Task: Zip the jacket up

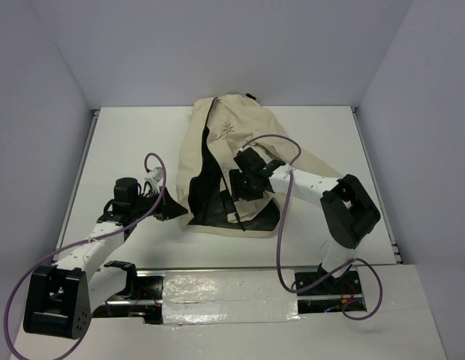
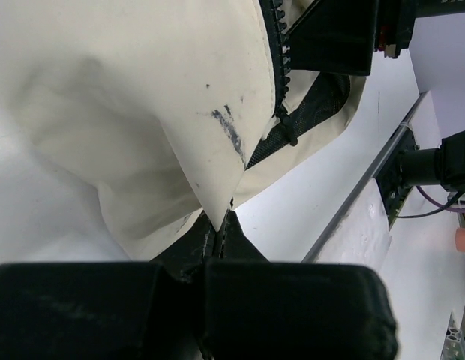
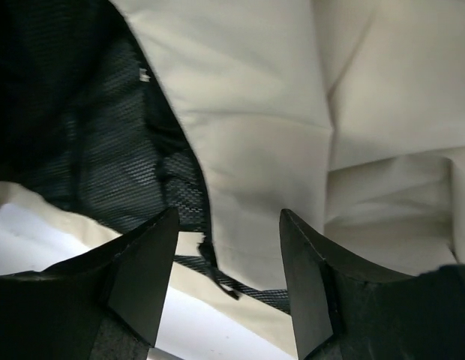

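Note:
The cream-beige jacket (image 1: 232,150) lies on the white table, front open, with dark mesh lining (image 1: 225,199) showing and a small dark star logo (image 1: 227,127) on the chest. My left gripper (image 1: 175,212) is shut on the jacket's lower left corner; the left wrist view shows the cream hem corner (image 2: 214,202) pinched between the jaws, with the dark zipper teeth (image 2: 278,45) running up beyond it. My right gripper (image 1: 242,187) hovers open over the right front panel; in the right wrist view its gripper (image 3: 229,259) frames the panel's edge (image 3: 255,187) and mesh lining (image 3: 90,127).
White walls enclose the table on three sides. A metal rail (image 1: 82,161) runs along the left edge and another (image 1: 375,180) along the right. Purple cables (image 1: 281,225) loop from both arms. Taped foil sheeting (image 1: 229,289) lies along the near edge between the bases.

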Robot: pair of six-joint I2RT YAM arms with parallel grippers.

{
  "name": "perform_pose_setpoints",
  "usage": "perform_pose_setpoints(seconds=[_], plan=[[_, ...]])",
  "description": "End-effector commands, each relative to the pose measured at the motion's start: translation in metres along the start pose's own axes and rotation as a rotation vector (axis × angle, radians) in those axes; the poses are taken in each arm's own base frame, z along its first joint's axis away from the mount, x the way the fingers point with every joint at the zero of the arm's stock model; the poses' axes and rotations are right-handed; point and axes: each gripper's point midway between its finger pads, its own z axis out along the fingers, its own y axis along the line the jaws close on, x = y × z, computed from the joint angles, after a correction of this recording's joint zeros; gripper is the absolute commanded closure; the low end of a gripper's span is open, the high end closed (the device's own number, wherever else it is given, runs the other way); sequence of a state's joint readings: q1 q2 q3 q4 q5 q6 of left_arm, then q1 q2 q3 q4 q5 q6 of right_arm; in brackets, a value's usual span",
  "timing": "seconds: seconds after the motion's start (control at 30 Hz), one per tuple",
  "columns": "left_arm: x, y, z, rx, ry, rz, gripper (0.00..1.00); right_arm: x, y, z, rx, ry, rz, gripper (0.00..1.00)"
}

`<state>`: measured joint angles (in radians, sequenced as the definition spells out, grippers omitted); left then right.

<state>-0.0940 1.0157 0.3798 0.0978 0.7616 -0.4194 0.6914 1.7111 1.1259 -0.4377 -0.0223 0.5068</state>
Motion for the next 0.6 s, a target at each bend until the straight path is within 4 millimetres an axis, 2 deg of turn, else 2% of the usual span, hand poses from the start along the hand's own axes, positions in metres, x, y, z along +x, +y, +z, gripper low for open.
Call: perform_pose_setpoints(seconds=[0.0, 0.17, 0.3, 0.43, 0.57], plan=[[-0.008, -0.003, -0.001, 0.006, -0.021, 0.044, 1.0, -0.013, -0.002, -0.007, 0.062, -0.038, -0.038, 0.36], [-0.008, -0.002, -0.001, 0.005, -0.023, 0.041, 1.0, 0.002, 0.002, 0.0, 0.074, -0.002, -0.07, 0.35], [-0.009, -0.002, 0.0, 0.007, -0.018, 0.041, 1.0, 0.007, 0.009, -0.008, 0.093, -0.001, -0.086, 0.35], [-0.008, -0.002, 0.0, 0.01, -0.018, 0.038, 1.0, 0.008, 0.012, -0.026, 0.124, -0.035, -0.072, 0.37], [-0.008, -0.002, 0.001, 0.011, -0.015, 0.036, 1.0, 0.01, 0.004, -0.025, 0.164, -0.042, -0.054, 0.4]])
